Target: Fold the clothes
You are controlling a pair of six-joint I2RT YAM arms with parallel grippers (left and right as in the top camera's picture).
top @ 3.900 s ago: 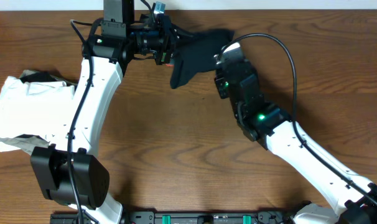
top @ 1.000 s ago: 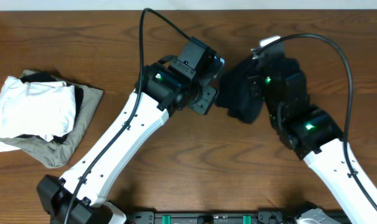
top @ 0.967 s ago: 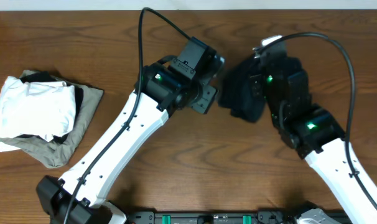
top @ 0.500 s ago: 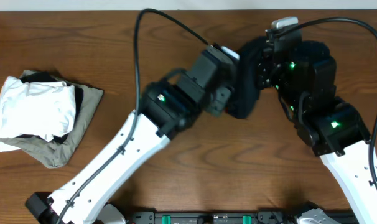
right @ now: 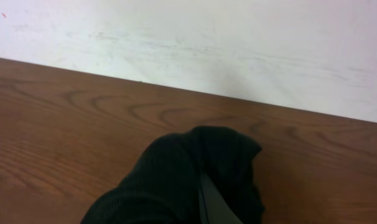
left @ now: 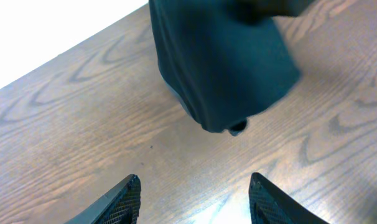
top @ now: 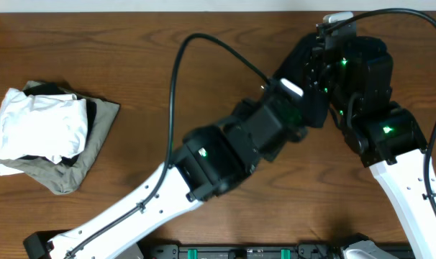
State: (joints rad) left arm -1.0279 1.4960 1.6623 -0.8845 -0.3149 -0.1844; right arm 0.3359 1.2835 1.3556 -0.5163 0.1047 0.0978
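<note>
Overhead camera sitting high, looking straight down. Taking in most of the surface (top: 132, 57), the left arm (top: 203, 162), the right arm (top: 391, 137), the pile (top: 38, 129) at left and the leggings (top: 313, 109) at upper right. Farthest view.

Left wrist camera riding above the surface, tilting down and forward past the left hand (left: 193, 198), whose tips are framing the bottom edge. Sitting close; leggings filling the upper middle, wood below.

Right wrist camera raised well above the surface, looking almost level along the surface toward the wall (right: 207, 37). Nearest view; leggings crowding the lens at bottom centre.

All three sharing the leggings and the wood around them; the pile showing overhead alone.
</note>
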